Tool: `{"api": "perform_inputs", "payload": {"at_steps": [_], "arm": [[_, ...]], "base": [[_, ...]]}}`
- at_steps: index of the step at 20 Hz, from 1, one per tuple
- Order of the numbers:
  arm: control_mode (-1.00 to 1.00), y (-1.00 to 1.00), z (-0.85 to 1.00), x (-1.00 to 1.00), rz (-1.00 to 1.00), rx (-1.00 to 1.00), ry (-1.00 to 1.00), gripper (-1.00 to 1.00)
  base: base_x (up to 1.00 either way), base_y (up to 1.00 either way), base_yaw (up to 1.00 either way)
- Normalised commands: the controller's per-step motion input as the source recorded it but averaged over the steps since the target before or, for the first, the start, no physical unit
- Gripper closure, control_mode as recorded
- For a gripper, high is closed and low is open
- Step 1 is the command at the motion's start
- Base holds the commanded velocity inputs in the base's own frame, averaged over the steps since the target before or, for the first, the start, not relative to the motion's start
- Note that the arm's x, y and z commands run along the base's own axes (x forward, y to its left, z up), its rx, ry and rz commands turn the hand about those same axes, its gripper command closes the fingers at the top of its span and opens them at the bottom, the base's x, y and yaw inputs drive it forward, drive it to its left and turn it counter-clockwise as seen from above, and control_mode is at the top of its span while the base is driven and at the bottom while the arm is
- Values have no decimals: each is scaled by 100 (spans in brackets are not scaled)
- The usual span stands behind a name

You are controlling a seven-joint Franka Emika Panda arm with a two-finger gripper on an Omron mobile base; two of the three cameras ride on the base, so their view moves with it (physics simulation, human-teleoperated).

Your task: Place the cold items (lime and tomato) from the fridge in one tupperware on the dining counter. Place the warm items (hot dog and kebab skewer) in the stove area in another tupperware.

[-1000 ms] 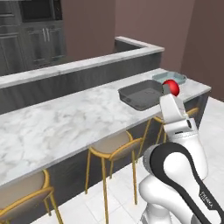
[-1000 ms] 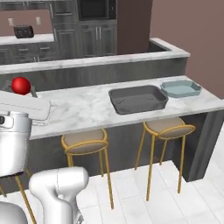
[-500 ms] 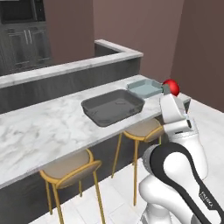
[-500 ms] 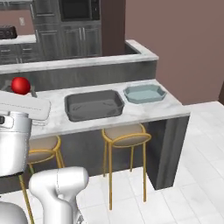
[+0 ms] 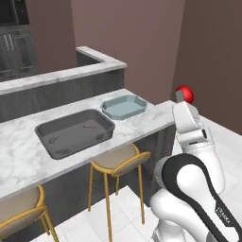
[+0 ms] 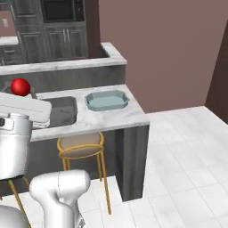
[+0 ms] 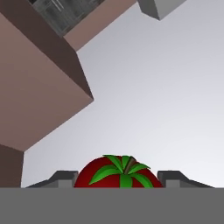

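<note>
A red tomato point(image 5: 184, 94) with a green stem sits between the fingers of my gripper point(image 5: 183, 98), which is shut on it and held high above the arm, pointing upward. The same tomato point(image 6: 20, 87) shows at the left of the right base view, and in the hand view the tomato point(image 7: 119, 173) fills the gap between the two fingertips point(image 7: 61, 179). On the marble dining counter point(image 5: 19, 160) stand a dark grey tupperware point(image 5: 74, 132) and, to its right, a light blue tupperware point(image 5: 125, 106). Both look empty. The gripper is in front of the counter, apart from both.
Gold-legged stools point(image 5: 120, 160) stand under the counter's front edge. A raised ledge point(image 5: 61, 75) runs behind the counter. The counter ends at a dark side panel point(image 6: 131, 160), with white tiled floor point(image 6: 178, 156) to its right. Dark cabinets point(image 6: 58, 26) stand at the back.
The whole picture has shifted: the base has driven rightward along the counter, so the tupperwares sit further left in both base views. The gripper keeps the tomato held up as before.
</note>
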Motion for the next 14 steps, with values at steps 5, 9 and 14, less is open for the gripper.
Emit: {"api": "perform_inputs", "payload": {"at_steps": [5,9,14], "arm": [[100,0,0,0,0,0,0,100],[100,0,0,0,0,0,0,100],[100,0,0,0,0,0,0,100]], "base": [[44,-94,1],[65,-51,18],[59,-34,25]]}}
